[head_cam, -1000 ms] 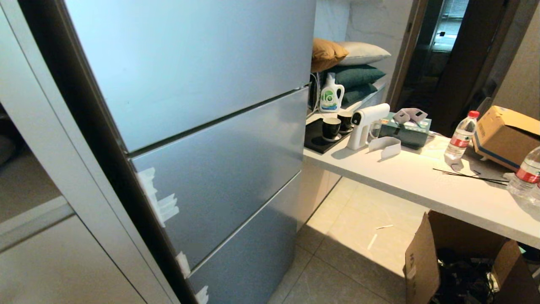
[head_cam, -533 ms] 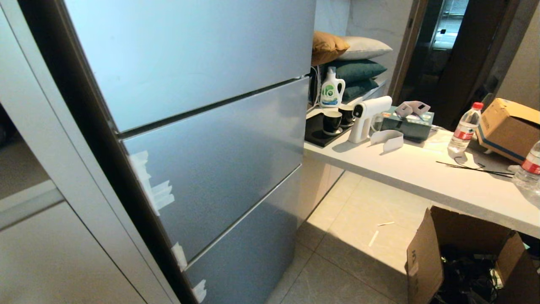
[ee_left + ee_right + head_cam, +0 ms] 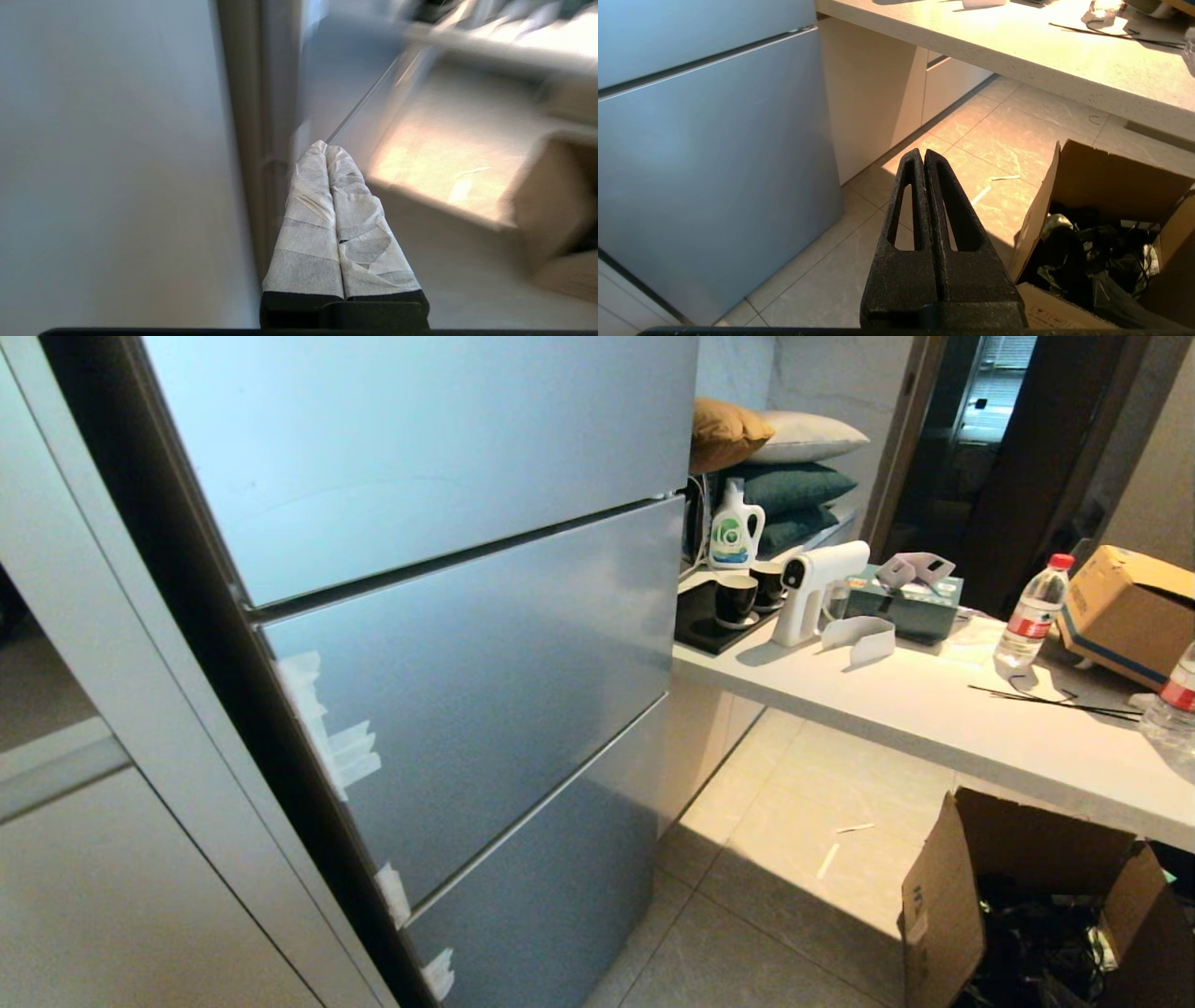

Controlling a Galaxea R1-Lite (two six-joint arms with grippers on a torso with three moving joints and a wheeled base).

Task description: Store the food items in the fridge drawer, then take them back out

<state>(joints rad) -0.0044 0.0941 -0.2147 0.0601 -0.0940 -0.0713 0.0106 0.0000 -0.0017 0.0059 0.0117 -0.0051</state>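
The silver-grey fridge (image 3: 448, 644) fills the left of the head view with all its doors closed, so the fridge drawer is hidden. The food items are out of view. Neither arm shows in the head view. In the left wrist view my left gripper (image 3: 326, 147), its fingers wrapped in white tape, is shut and empty, pointing along the fridge's left edge (image 3: 261, 116). In the right wrist view my right gripper (image 3: 923, 153), black, is shut and empty above the floor tiles, with the fridge's lower door (image 3: 705, 158) to one side.
A white counter (image 3: 934, 728) runs to the right of the fridge, carrying cups (image 3: 735, 600), a white spray gun (image 3: 808, 593), a tissue box (image 3: 901, 602), water bottles (image 3: 1030, 616) and a cardboard box (image 3: 1125, 607). An open cardboard box (image 3: 1018, 905) stands on the floor below it. White cabinet panels (image 3: 112, 887) flank the fridge's left.
The whole head view has shifted: the fridge doors' seams and the counter sit higher in the picture, so the camera has tilted or sunk. No object has moved.
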